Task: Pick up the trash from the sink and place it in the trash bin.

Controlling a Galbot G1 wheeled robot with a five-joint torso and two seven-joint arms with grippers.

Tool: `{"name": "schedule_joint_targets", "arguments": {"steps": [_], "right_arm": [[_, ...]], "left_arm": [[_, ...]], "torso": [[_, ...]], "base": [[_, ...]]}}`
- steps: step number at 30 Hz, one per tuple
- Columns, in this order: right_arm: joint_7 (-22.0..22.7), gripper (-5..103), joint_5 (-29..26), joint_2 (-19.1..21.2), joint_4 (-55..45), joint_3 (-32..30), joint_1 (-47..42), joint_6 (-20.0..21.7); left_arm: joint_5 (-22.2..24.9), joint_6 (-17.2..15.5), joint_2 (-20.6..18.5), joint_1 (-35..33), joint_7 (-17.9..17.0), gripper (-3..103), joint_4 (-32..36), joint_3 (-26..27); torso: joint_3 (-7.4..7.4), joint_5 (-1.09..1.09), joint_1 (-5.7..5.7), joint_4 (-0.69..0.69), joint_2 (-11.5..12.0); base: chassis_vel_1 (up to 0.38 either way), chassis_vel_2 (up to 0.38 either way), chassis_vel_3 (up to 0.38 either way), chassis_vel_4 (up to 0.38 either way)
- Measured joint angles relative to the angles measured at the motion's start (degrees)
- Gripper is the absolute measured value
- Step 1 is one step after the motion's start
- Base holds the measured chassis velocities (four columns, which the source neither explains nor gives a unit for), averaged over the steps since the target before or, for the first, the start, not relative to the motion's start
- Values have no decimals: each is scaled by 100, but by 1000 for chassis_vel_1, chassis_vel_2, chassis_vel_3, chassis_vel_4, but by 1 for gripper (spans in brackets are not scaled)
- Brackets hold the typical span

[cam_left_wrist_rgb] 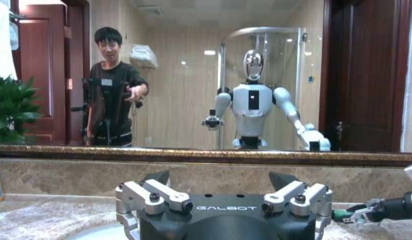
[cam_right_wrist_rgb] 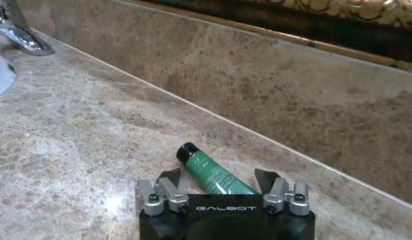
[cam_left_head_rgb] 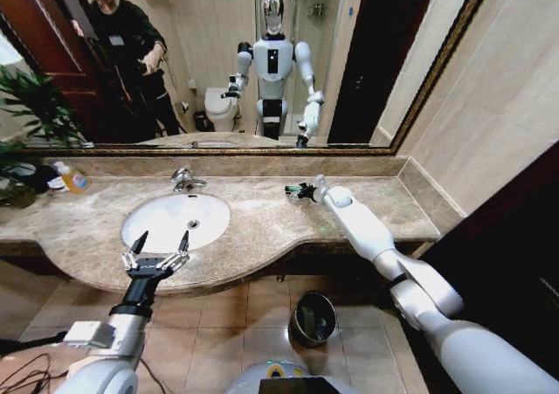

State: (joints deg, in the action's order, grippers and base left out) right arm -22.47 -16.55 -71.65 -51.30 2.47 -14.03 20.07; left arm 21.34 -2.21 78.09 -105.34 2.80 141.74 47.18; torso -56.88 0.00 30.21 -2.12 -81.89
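Your sink sits left of the countertop middle, faucet at its back edge. A tube lies on the countertop near the backsplash, right of the faucet. The trash bin stands on the floor before the countertop's front edge.

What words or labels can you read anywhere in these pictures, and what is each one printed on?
"GALBOT": white letters on the black body of the left gripper, jaws open, at the front edge of the sink.
"GALBOT": the same on the right gripper, jaws open around a green tube lying on the countertop.
The soap bottle has a label too small to read.
The tube shows no legible print.
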Motion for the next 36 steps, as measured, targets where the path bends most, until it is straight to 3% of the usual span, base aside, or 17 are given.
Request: {"name": "schedule_joint_targets", "arguments": {"steps": [5,6,8,11,16,25,30,33,36], "right_arm": [[105,69,-33,20,-24,-13,-23,-4],[110,61,-36,24,-32,5,-21,-4],[111,61,-36,27,-41,22,-19,-4],[111,47,-38,28,-79,61,-29,5],[138,41,-55,6,-100,89,-37,20],[416,11,-287,77,-482,148,-248,87],[695,9,-731,306,-1179,175,-442,322],[1039,9,-1334,718,-2303,101,-790,609],[1117,9,-1501,954,-2857,-44,-1071,663]], "left_arm": [[0,0,0,0,0,100,0,0],[0,0,0,0,0,100,0,0],[0,0,0,0,0,100,0,0],[0,0,0,0,0,100,0,0],[0,0,0,0,0,100,0,0],[0,0,0,0,0,100,0,0],[0,0,0,0,0,100,0,0],[0,0,0,0,0,100,0,0],[0,0,0,0,4,100,0,-1]], "torso": [[0,0,0,1,0],[-1,0,0,1,0],[-1,0,0,1,0],[-1,-1,0,2,0],[-1,0,1,3,0],[-2,0,2,1,1],[-6,2,4,1,4],[-4,0,3,0,3],[-3,2,2,0,3]], "base": [[0,0,0,0],[0,0,0,0],[0,0,0,0],[0,0,0,0],[0,0,0,0],[0,0,0,0],[0,0,0,0],[0,0,0,0],[0,0,0,0]]}}
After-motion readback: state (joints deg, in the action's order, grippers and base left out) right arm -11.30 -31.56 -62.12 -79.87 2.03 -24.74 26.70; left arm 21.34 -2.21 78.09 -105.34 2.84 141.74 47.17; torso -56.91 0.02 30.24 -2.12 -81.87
